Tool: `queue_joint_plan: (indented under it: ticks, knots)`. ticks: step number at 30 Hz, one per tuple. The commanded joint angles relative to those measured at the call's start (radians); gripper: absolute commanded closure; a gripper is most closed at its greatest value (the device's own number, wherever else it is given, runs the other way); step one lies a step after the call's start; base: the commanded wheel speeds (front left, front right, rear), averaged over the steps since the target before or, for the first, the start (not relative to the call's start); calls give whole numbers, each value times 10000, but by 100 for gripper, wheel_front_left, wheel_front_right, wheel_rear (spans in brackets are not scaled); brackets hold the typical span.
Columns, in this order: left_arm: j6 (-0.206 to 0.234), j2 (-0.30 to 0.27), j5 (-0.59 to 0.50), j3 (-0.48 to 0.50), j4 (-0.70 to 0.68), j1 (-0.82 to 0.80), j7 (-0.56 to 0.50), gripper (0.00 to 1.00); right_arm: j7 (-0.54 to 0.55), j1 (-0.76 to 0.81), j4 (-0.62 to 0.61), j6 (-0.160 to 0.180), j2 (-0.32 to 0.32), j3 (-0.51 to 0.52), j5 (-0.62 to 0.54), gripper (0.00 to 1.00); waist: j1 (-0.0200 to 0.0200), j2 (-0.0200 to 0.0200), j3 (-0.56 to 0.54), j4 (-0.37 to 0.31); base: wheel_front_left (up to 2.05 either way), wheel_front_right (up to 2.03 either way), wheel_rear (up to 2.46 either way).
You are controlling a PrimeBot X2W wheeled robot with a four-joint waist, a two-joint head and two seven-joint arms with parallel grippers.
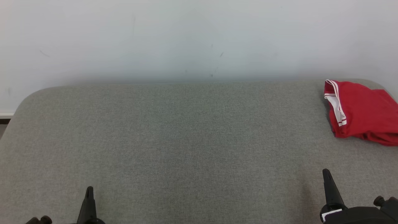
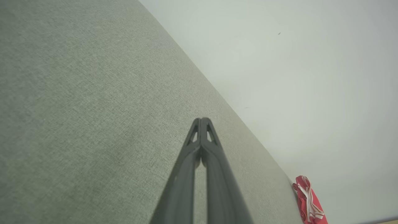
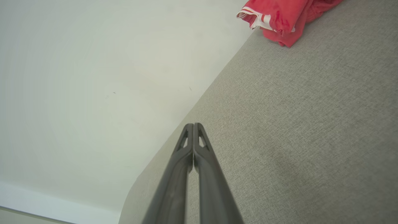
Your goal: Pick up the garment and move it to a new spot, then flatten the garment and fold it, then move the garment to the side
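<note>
2 grippers: left gripper (image 2: 201,120) and right gripper (image 3: 193,125) are pressed closed, empty.
Garment (image 1: 360,113): seen loosely folded at far right of grey surface (image 1: 186,140).

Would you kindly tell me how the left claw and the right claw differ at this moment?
The left claw sits at the lower left of the head view, far from the red garment; the right claw sits at the lower right, much nearer the garment. The right claw reaches further up that view than the left claw. Both are shut, empty, and poised over the grey padded surface.
</note>
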State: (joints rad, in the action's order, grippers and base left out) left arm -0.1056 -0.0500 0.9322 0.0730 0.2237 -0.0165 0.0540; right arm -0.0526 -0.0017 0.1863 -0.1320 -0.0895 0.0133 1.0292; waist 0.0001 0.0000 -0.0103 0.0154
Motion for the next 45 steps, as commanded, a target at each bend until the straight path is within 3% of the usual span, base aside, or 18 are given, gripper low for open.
queue_joint_plan:
  ticks: [1, 45]
  knots:
    - [-39, -19, 344, 58, -68, -247, -65, 100, 66, -247, -50, 10, 0, 59, 334, 100, -1, 0, 3, -3, 0, 0, 0]
    - [-186, -11, 4664, 307, 121, -755, -1167, 100, 1045, -831, 364, 17, 177, 578, 4098, 100, -1, 0, 80, -92, 0, 0, 0]
